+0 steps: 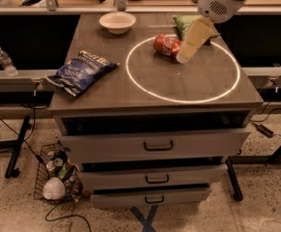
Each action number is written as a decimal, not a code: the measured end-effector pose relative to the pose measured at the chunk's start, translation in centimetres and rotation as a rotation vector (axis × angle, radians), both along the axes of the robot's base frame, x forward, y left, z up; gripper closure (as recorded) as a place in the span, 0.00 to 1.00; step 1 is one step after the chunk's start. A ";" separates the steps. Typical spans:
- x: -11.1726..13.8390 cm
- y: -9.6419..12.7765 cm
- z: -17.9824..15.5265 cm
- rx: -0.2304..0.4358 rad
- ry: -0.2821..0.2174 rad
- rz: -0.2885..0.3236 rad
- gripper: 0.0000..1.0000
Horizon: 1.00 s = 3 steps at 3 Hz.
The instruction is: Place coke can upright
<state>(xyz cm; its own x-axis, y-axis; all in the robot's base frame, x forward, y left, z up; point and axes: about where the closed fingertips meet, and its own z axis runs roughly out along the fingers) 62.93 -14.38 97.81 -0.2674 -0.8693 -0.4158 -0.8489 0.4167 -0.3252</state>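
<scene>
The coke can (166, 45) is red with white lettering. It lies on its side on the cabinet top (193, 81), inside the far edge of a glowing white ring (145, 87). My gripper (189, 45) comes down from the upper right, its cream-coloured tip just to the right of the can and covering the can's right end. A green chip bag (186, 23) lies behind the can, partly hidden by the arm.
A white bowl (117, 21) stands at the back left of the top. A blue chip bag (80, 71) lies near the left edge. A water bottle (6, 61) rests on a shelf to the left. A wire basket (58, 178) with litter sits on the floor.
</scene>
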 end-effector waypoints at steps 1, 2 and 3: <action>3.7 0.7 -2.1 0.050 -0.011 -0.085 0.00; 9.3 1.4 -5.5 0.102 -0.011 -0.174 0.00; 13.1 2.4 -7.7 0.129 -0.007 -0.217 0.00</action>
<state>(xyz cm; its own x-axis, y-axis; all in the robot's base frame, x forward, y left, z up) 76.01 -12.03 90.09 -0.4387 -0.7316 -0.5219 -0.7331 0.6272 -0.2629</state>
